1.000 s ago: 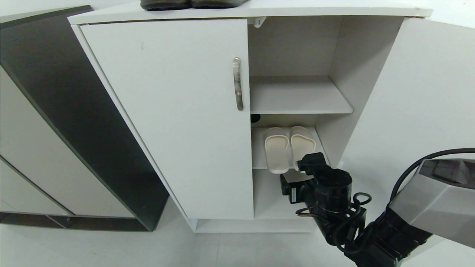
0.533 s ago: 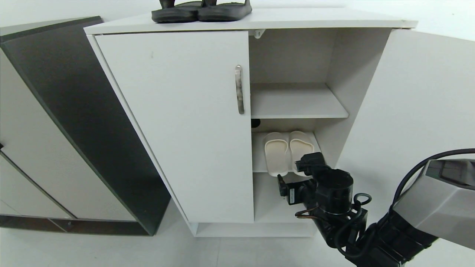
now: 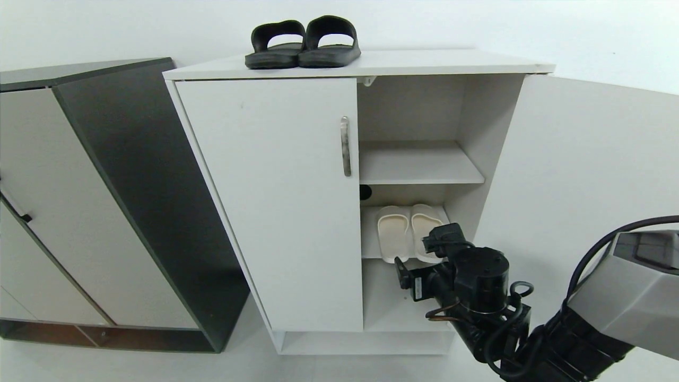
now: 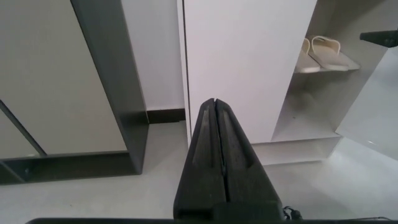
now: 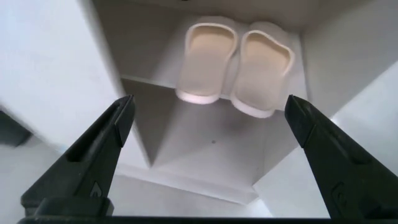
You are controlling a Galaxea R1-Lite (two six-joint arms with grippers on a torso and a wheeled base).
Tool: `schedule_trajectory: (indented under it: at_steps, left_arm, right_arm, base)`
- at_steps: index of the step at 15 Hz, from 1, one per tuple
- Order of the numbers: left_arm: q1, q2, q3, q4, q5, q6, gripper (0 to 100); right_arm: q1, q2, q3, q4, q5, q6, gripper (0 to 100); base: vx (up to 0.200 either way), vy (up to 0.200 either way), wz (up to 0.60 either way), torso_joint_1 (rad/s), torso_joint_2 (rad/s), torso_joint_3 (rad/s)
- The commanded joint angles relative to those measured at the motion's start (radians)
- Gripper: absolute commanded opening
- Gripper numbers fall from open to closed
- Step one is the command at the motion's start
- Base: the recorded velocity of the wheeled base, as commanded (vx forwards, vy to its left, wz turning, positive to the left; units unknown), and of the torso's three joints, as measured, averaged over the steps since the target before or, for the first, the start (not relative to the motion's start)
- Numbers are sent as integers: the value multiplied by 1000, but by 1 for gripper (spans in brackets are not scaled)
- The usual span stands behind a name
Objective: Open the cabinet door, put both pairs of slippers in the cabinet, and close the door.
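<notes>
A pair of cream moulded slippers [image 3: 408, 232] lies at the front edge of the lower shelf in the white wooden cabinet [image 3: 276, 201]. A pair of black moulded slippers [image 3: 303, 42] stands at the cabinet top's front edge. The right gripper [image 5: 210, 109] has its fingers wide apart before the cream pair, and the left gripper [image 4: 214, 106] has its fingers pressed together.

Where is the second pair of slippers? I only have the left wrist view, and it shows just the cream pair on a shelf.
Observer: The black slippers sit side by side on top of the cabinet, above the shut left door.
Operator: Is the right arm holding anything?
Observer: No. The right arm has its jaws open and empty, low in front of the cream slippers on the lower shelf.
Operator: Is the right door out of the way?
Observer: Yes, the right door is swung wide open.
</notes>
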Motion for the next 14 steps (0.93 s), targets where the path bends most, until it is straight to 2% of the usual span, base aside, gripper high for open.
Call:
schedule_trajectory:
  at_steps: [1, 9, 14]
  left_arm:
    - [0, 2, 0, 0, 0, 1, 0]
    - [0, 2, 0, 0, 0, 1, 0]
    - [0, 2, 0, 0, 0, 1, 0]
  right_arm:
    - [6, -38, 54, 0, 63, 2, 100]
    - [14, -48, 88, -1, 70, 0, 100]
    - [14, -48, 102, -7, 80, -1, 100]
  base:
    - [0, 0, 0, 7, 2, 51]
    - [0, 0, 0, 0, 0, 0]
    - [0, 200, 0, 5, 0, 5]
